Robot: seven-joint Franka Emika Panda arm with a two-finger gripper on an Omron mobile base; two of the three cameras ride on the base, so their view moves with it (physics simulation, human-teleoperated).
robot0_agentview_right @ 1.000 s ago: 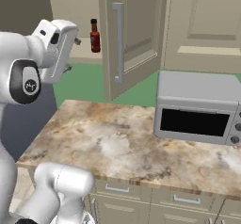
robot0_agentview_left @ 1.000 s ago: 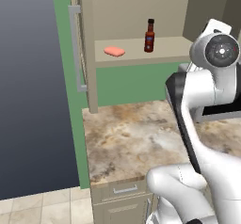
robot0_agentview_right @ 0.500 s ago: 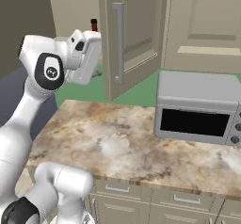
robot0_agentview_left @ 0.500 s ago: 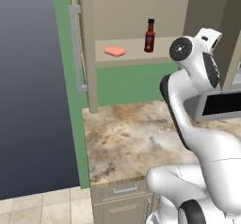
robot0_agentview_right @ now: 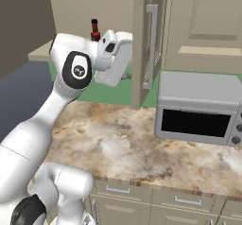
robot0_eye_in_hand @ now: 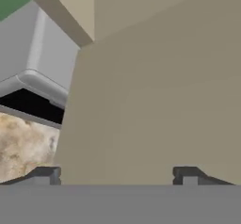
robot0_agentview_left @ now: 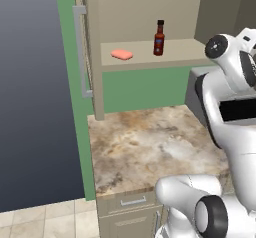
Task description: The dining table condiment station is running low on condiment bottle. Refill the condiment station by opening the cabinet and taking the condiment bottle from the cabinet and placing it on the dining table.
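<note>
Up on the beige shelf point(robot0_agentview_left: 165, 57) of the open cabinet point(robot0_agentview_left: 150, 12), near the top centre of the left base view, the condiment bottle point(robot0_agentview_left: 159, 38) stands upright with a flat pink lump point(robot0_agentview_left: 121, 55) lying well apart to its left; in the right base view the bottle's cap and neck peek above the white arm at upper left. Along the bottom of the hand view the 2 dark fingers point(robot0_eye_in_hand: 44, 175) stand spread wide with nothing between them, facing a beige cabinet door point(robot0_eye_in_hand: 160, 91), with the grey microwave point(robot0_agentview_right: 201, 108) on the marble table point(robot0_agentview_left: 145, 147) at left.
</note>
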